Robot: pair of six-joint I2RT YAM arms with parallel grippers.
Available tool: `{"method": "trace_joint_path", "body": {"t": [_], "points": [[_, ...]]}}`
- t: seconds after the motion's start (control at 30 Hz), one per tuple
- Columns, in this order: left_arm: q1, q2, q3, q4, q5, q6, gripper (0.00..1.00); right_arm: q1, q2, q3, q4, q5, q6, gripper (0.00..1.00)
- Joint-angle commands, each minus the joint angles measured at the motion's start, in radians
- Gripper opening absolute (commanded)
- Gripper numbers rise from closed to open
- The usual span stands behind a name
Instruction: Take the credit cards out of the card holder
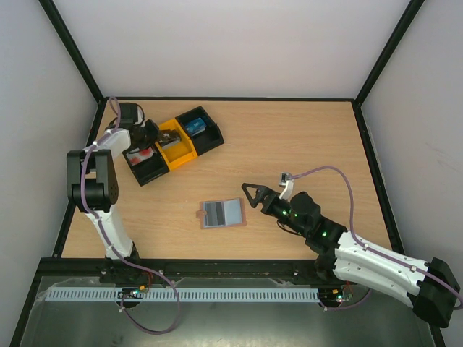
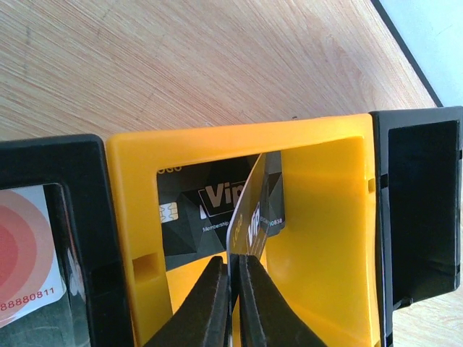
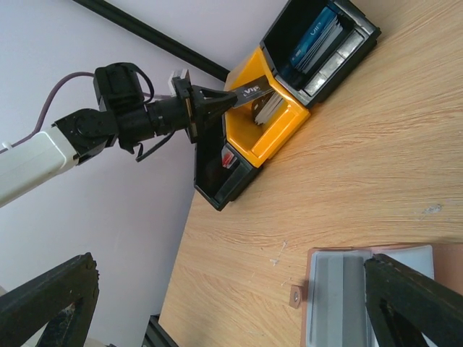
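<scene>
The card holder point(image 1: 222, 212) lies open and flat on the table, light blue-grey with a brownish rim; it also shows in the right wrist view point(image 3: 347, 296). My left gripper point(image 2: 233, 264) is shut on the edge of a dark credit card marked VIP point(image 2: 249, 210), holding it on edge over the yellow middle section point(image 2: 130, 210) of the tray. A second dark card point(image 2: 195, 210) stands upright in that section. My right gripper point(image 1: 246, 195) is open and empty just right of the holder.
The black-and-yellow three-section tray point(image 1: 189, 155) stands at the back left. Its near black section holds a red-and-white card point(image 2: 25, 253), its far black section blue cards point(image 3: 315, 36). The left wall and black frame post stand close behind the left arm point(image 1: 94, 181).
</scene>
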Motion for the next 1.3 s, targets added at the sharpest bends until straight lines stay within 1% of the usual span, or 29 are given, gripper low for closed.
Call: {"method": "trace_joint_path", "body": {"t": [0.0,0.57,0.87,1.07,1.27], "points": [[0.007,0.019,0.024,-0.027,-0.022,0.015,0.06,-0.003,-0.013,0.020,-0.018,0.030,-0.010,0.98],[0.007,0.026,0.045,-0.042,-0.054,0.019,0.08,-0.003,-0.023,0.021,-0.025,0.034,-0.012,0.98],[0.005,0.032,0.043,-0.037,-0.072,0.011,0.05,-0.004,-0.030,0.026,-0.032,0.034,-0.017,0.98],[-0.005,0.039,0.045,-0.026,-0.084,-0.001,0.06,-0.003,-0.031,0.022,-0.033,0.039,-0.017,0.98],[-0.010,0.048,0.050,-0.024,-0.092,-0.009,0.11,-0.003,-0.038,0.021,-0.037,0.042,-0.014,0.98]]}}
